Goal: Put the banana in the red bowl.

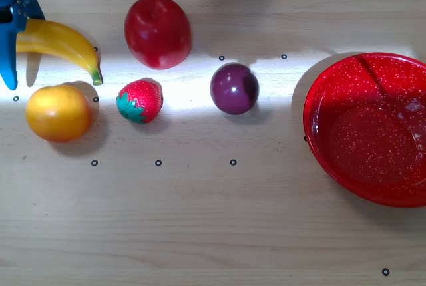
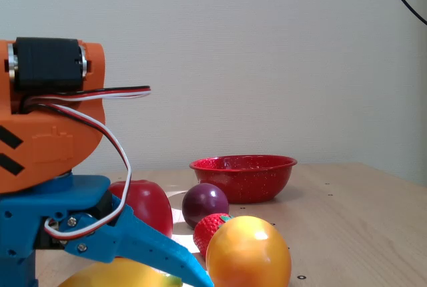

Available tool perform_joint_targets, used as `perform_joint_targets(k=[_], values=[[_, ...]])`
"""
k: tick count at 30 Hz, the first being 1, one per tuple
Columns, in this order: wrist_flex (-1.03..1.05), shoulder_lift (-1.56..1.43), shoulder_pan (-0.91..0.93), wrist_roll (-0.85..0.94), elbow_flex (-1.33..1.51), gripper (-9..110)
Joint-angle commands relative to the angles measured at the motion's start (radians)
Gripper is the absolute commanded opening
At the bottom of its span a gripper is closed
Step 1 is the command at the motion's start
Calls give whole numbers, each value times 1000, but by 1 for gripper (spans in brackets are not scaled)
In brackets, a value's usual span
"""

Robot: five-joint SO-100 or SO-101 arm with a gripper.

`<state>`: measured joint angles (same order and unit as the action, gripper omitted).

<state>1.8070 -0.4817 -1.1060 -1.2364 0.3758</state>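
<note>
The yellow banana lies at the far left in the overhead view, its green stem tip pointing right toward the orange. My blue gripper straddles its left end, with one finger across the end and the other at its top. The jaws look open at the banana. In the fixed view the banana sits at the bottom left under a blue finger. The red speckled bowl stands empty at the far right; it also shows in the fixed view.
A round orange fruit sits just below the banana, with a strawberry, a red apple and a purple plum between banana and bowl. The arm's orange body fills the left of the fixed view.
</note>
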Motion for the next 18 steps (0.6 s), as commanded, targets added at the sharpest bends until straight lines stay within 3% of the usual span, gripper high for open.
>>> perform_joint_targets(k=[1,18], values=[[63,-46,-17,-35,-78,62],[-6,-34,-37,-83,-100,62]])
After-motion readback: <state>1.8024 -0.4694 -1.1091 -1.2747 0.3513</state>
